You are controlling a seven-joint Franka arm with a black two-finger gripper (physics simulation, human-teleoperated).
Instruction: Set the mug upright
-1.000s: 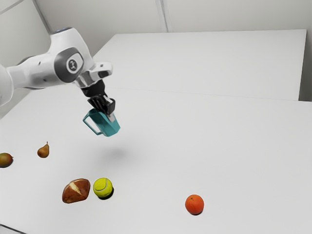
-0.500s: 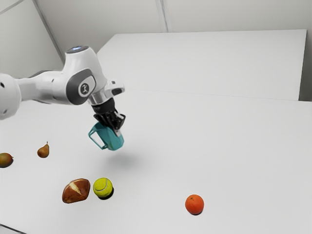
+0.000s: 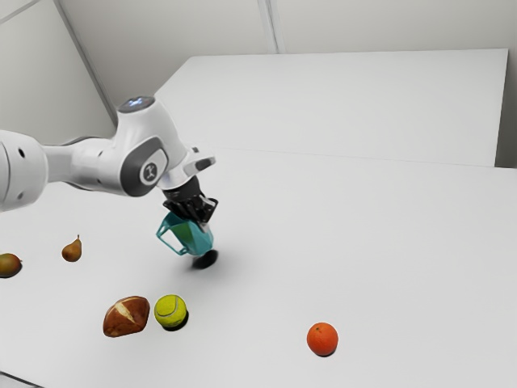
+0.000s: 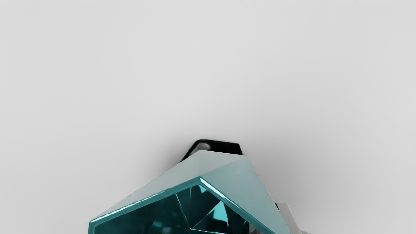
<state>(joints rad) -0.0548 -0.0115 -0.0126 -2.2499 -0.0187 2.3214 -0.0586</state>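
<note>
The teal faceted mug (image 3: 194,236) is tilted in the gripper (image 3: 202,225), low over the white table (image 3: 388,242), its mouth leaning toward 11 o'clock and its base toward 5. I cannot tell whether the base touches the tabletop. The claw is clamped on the mug's wall, one finger (image 4: 287,216) outside it and the other inside the mouth. A dark shadow (image 3: 208,259) lies just by the base.

On a clock face centred on the mug in the exterior view, its handle (image 3: 168,238) points to 9 and the white arm (image 3: 105,166) comes in from 10. The tennis ball (image 3: 170,311) lies between 6 and 7, with the split-crusted bread roll (image 3: 127,317) just beside it at 7. The orange (image 3: 322,339) sits well apart at 4. The brown pear (image 3: 72,249) is near 9, and the mango (image 3: 9,265) beyond it.
</note>
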